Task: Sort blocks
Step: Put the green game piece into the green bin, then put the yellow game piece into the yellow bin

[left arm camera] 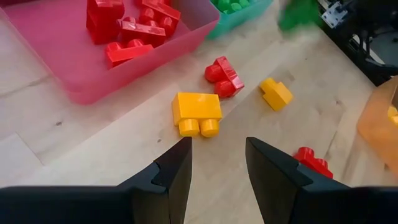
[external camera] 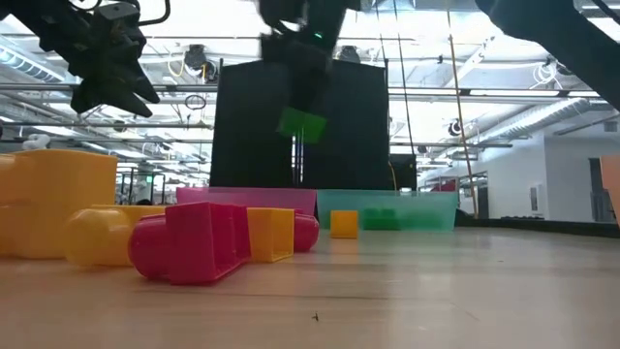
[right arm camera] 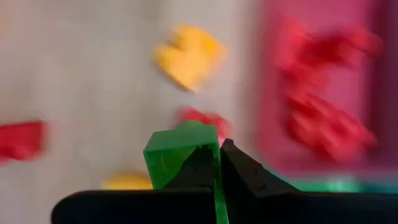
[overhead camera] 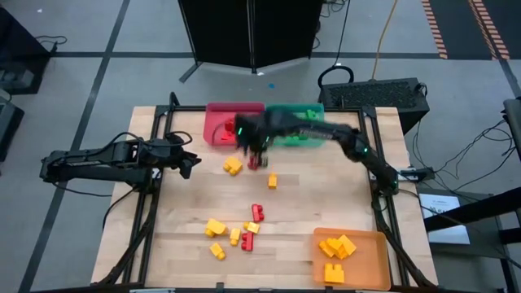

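Observation:
My right gripper (overhead camera: 254,150) hangs above the table in front of the red tray (overhead camera: 232,120) and the teal tray (overhead camera: 297,122), shut on a green block (external camera: 301,123). My left gripper (left arm camera: 217,162) is open and waits over the table's left part (overhead camera: 191,163). It points at a yellow block (left arm camera: 196,112) and a red block (left arm camera: 225,76) lying on the wood. More red and yellow blocks (overhead camera: 232,232) lie toward the near edge. Red blocks (left arm camera: 134,28) lie in the red tray, green ones (overhead camera: 305,134) in the teal tray. My right gripper pinches the green block between its two fingers, coming from above and pointing down. A thin green wall (right arm camera: 217,186) shows between the fingertips (right arm camera: 249,177), and the rest of the block (right arm camera: 177,152) stands out to one side. The block is lifted clear, well above the table.
An orange tray (overhead camera: 370,268) with yellow blocks (overhead camera: 336,248) sits at the table's near right corner. Single blocks lie mid-table: yellow (overhead camera: 273,181) and red (overhead camera: 257,213). Bare wood shows at the right and near left. A dark cabinet stands beyond the far edge.

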{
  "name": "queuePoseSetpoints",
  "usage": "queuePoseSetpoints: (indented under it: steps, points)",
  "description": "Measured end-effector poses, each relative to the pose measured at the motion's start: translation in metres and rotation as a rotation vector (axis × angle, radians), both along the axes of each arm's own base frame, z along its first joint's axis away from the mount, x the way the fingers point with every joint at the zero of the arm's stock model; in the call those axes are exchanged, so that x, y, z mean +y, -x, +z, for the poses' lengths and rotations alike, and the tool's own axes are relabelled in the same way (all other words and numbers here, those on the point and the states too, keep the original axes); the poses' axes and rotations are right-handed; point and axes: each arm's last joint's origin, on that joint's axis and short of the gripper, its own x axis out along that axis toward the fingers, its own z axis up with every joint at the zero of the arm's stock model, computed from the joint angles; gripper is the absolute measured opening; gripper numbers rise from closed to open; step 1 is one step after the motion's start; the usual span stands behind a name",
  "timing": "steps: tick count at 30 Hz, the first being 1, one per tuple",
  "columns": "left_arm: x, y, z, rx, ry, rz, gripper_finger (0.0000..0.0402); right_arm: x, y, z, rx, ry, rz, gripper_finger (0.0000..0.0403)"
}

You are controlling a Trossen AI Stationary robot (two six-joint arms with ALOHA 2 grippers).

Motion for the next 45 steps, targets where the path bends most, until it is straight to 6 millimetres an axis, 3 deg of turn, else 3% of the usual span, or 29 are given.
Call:
queuePoseSetpoints:
  steps: [7,11,15,26,28,30,36,39,42,45]
  points:
    - [0.0,0.0,0.0,0.001,-0.002,0.002,0.0153,-0.1,0.038,-0.014,0.079,-0.069,-0.382,0.0002]
    - [0.0,0.0,0.0,0.001,-0.002,0.003,0.0153,-0.136,0.054,-0.028,0.081,-0.08,-0.568,0.0009]
    - [0.0,0.0,0.0,0.002,-0.003,0.002,0.0153,-0.146,0.059,-0.037,0.078,-0.1,-0.625,0.0031]
    - [0.0,0.0,0.0,0.007,-0.014,-0.008,0.0153,-0.139,0.053,-0.038,0.05,-0.143,-0.626,0.014]
    - [0.0,0.0,0.0,0.008,-0.018,-0.011,0.0153,-0.13,0.048,-0.038,0.035,-0.228,-0.606,0.0166]
    - [0.0,0.0,0.0,0.009,-0.02,-0.013,0.0153,-0.107,0.037,-0.038,0.055,-0.234,-0.514,0.0189]
    - [0.0,0.0,0.0,0.01,-0.021,-0.013,0.0153,0.018,0.005,-0.039,0.155,-0.19,-0.097,0.0232]
    - [0.0,0.0,0.0,0.009,-0.021,-0.014,0.0153,0.063,0.002,-0.05,0.208,-0.078,0.03,0.0242]
    - [0.0,0.0,0.0,0.009,-0.02,-0.014,0.0153,0.087,0.011,-0.076,0.335,-0.053,0.071,0.0248]
    - [0.0,0.0,0.0,0.009,-0.019,-0.013,0.0153,0.091,0.024,-0.103,0.452,-0.062,-0.016,0.0248]
